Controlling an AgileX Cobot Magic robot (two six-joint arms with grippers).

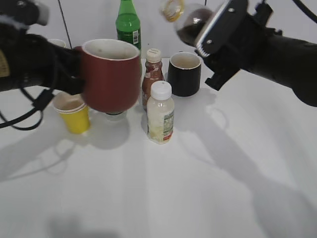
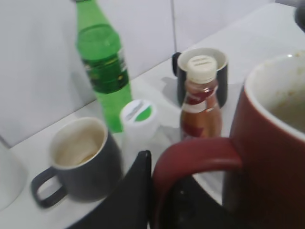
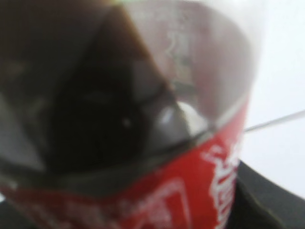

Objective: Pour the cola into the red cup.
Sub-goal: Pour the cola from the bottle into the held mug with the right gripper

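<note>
My left gripper (image 2: 164, 191) is shut on the handle of the red cup (image 1: 111, 74) and holds it lifted above the table, upright, at the left. The cup's pale inside shows in the left wrist view (image 2: 271, 157). My right gripper (image 1: 218, 34) is shut on the cola bottle (image 1: 190, 22) and holds it tilted at the upper right, its yellowish neck ring (image 1: 172, 9) pointing left toward the cup. The bottle's red label and dark liquid fill the right wrist view (image 3: 157, 143). The bottle's mouth is apart from the cup's rim.
On the table stand a yellow paper cup (image 1: 74, 113), a green bottle (image 1: 128, 25), a small brown bottle with a cream cap (image 1: 152, 74), a white-capped bottle (image 1: 161, 113), a black mug (image 1: 184, 73) and a grey mug (image 2: 81, 162).
</note>
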